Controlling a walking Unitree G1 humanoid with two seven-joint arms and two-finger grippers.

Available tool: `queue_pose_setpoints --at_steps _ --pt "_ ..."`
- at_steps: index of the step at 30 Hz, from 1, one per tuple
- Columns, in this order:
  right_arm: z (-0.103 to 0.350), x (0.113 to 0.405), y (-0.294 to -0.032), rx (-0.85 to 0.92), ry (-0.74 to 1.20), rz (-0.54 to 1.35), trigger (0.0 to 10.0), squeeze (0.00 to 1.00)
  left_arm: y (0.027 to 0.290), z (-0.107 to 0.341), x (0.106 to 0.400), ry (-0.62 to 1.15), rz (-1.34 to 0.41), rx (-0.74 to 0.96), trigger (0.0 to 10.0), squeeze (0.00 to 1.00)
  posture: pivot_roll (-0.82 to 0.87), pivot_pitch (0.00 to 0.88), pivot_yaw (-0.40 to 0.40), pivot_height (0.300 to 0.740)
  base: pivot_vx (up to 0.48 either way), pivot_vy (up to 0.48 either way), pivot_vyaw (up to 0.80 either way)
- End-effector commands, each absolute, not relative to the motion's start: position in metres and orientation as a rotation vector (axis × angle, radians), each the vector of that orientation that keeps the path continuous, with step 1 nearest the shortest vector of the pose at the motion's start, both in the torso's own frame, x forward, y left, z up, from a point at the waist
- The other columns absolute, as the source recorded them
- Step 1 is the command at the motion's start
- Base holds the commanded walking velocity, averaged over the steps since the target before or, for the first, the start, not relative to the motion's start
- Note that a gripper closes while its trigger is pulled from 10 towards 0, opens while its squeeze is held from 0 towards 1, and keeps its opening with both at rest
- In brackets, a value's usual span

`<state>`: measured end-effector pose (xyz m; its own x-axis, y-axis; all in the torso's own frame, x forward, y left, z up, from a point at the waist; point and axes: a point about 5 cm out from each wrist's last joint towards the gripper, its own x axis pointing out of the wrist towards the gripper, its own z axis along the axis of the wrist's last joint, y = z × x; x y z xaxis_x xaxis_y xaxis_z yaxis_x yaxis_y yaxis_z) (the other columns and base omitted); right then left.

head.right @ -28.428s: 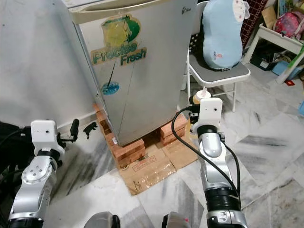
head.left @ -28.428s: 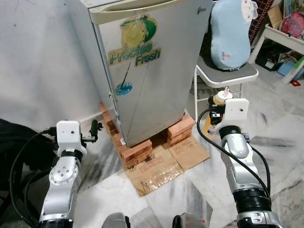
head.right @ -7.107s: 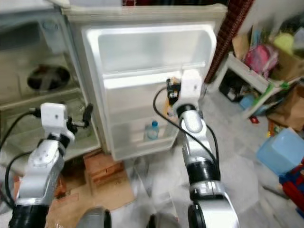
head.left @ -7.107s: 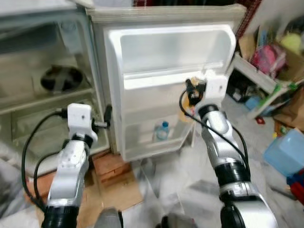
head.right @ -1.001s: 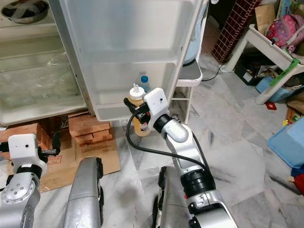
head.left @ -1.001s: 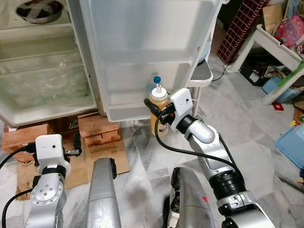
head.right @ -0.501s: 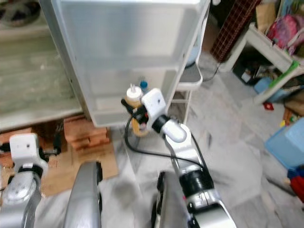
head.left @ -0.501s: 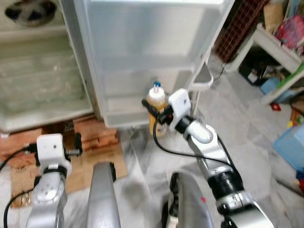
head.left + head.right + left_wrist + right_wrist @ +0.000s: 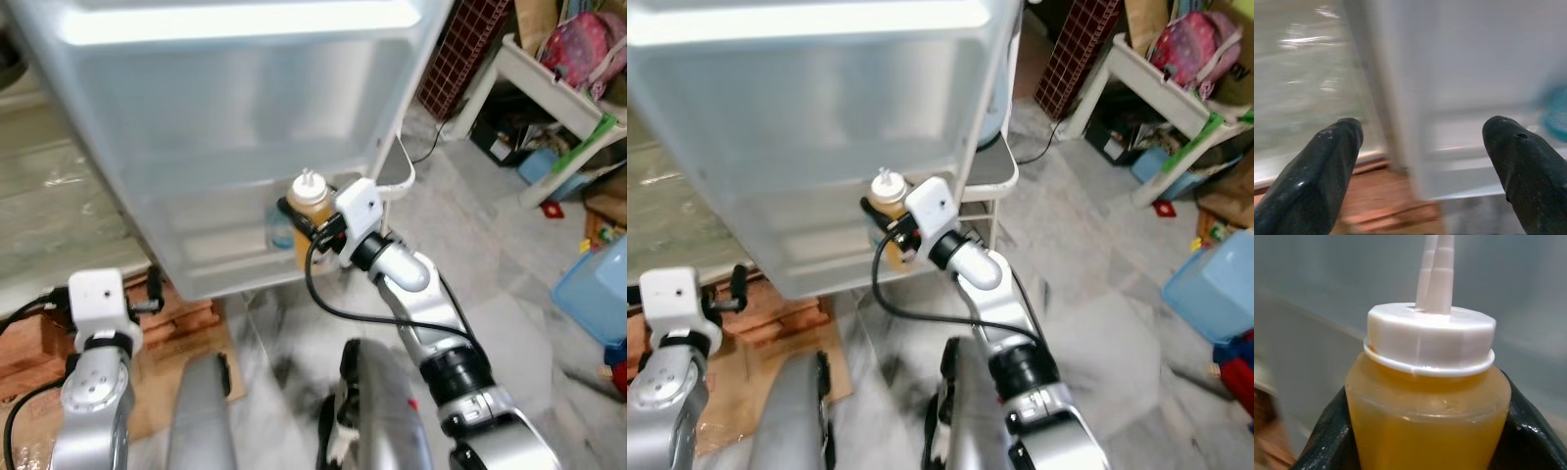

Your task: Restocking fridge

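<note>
The amber squeeze bottle with the white screw cap and pointed nozzle (image 9: 308, 213) stands upright in the right gripper (image 9: 302, 221), whose two black fingers are closed against its sides — the right wrist view shows the dark fingers (image 9: 1327, 431) pressed to the amber body just under the cap. The bottle is held right at the lowest shelf of the open white plastic fridge door (image 9: 235, 127), in front of the shelf's translucent rail. Just beside it, behind that rail, a small clear bottle with a blue cap (image 9: 281, 230) is dimly visible inside the door shelf. The right arm reaches up and leftward from the robot's body to the door.

The left gripper (image 9: 1422, 147) hangs low at the robot's left side, its fingers spread wide apart and holding nothing; its wrist view looks past them at the door's edge and the fridge's pale interior (image 9: 44, 211). Under the fridge lie red bricks (image 9: 186, 318) on flattened brown cardboard (image 9: 147, 382). To the right — well apart — sits a translucent blue plastic tub (image 9: 598, 294) on the marble floor (image 9: 509, 284).
</note>
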<state>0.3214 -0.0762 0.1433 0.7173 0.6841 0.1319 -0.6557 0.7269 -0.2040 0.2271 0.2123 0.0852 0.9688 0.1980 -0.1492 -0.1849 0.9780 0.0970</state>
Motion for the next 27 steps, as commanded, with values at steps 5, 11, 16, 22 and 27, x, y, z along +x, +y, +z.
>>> queue_pose_setpoints --at_steps 5,11,16,22,27 --pt "0.149 0.32 -0.07 -0.13 -0.24 0.765 10.0 0.0 0.222 0.084 0.223 0.175 0.238 0.116 10.0 0.0 0.07 0.171 -0.074 0.565 0.0 0.0 0.0" --pt "0.146 0.317 -0.065 -0.121 -0.237 0.798 10.0 0.0 0.224 0.083 0.218 0.191 0.263 0.134 10.0 0.0 0.09 0.191 -0.073 0.546 0.0 0.0 0.0" --pt "0.145 0.315 -0.06 -0.117 -0.243 0.831 10.0 0.0 0.224 0.084 0.213 0.195 0.258 0.134 10.0 0.0 0.11 0.211 -0.071 0.521 0.0 0.0 0.0" --pt "0.142 0.315 -0.051 -0.145 -0.24 0.881 10.0 0.0 0.225 0.093 0.207 0.171 0.256 0.187 10.0 0.0 0.13 0.249 -0.071 0.511 0.0 0.0 0.0" --pt "0.139 0.317 -0.039 -0.226 -0.278 0.894 10.0 0.0 0.23 0.097 0.197 0.184 0.279 0.202 10.0 0.0 0.16 0.288 -0.075 0.511 0.0 0.0 0.0"
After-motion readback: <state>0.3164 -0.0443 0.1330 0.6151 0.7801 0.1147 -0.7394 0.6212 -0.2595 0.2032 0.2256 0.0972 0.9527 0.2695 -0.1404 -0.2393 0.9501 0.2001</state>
